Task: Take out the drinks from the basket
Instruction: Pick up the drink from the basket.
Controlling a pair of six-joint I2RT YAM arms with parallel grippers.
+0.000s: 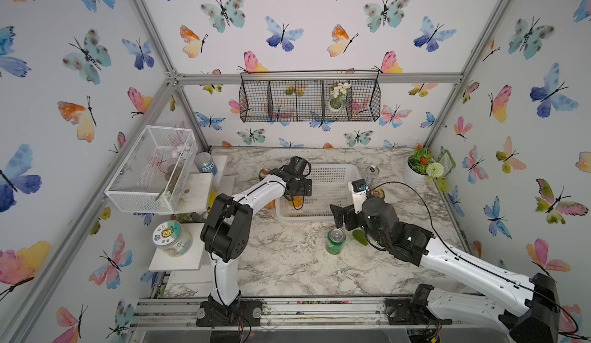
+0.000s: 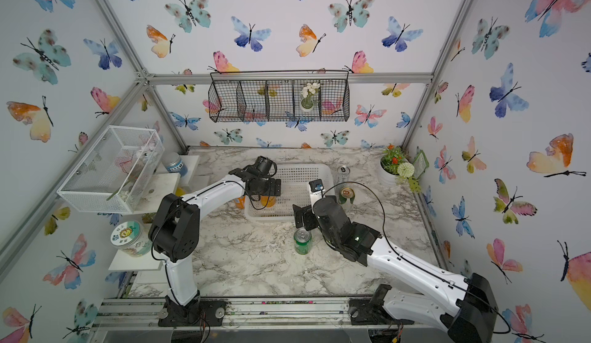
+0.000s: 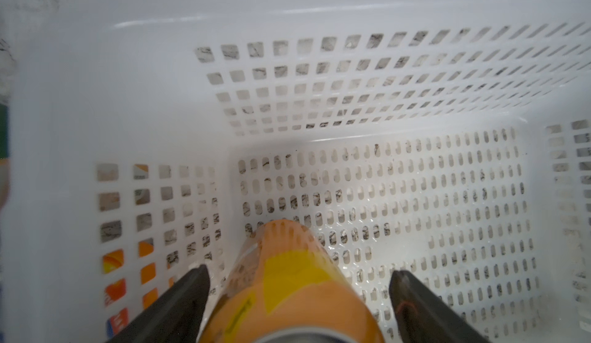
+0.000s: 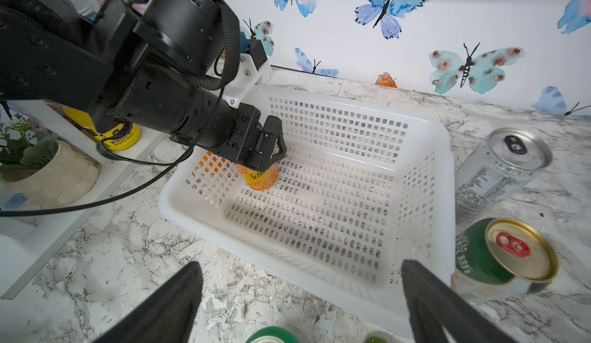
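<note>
The white basket [image 1: 332, 167] [image 4: 444, 152] holds one orange can [image 3: 287, 293] [image 4: 259, 176], upright near its left end. My left gripper [image 3: 299, 272] reaches down into the basket and straddles that can. Its jaws are open, with a gap showing on at least one side. A second orange can [image 2: 239, 202] stands just outside the basket's left wall. My right gripper [image 4: 301, 265] hangs open and empty over the table in front of the basket, above the bright green can [image 1: 335, 240]. The silver can [image 4: 499, 172] and a dark green can [image 4: 505, 258] stand right of the basket. Another dark green can [image 1: 264, 173] is behind the left arm.
A green avocado-like fruit [image 1: 359, 237] lies beside the bright green can. A flower pot [image 1: 415, 175] stands at the back right. On the left are white shelves with a mesh box [image 1: 150, 172], a blue-lidded jar [image 1: 204, 163] and a labelled jar [image 1: 171, 239].
</note>
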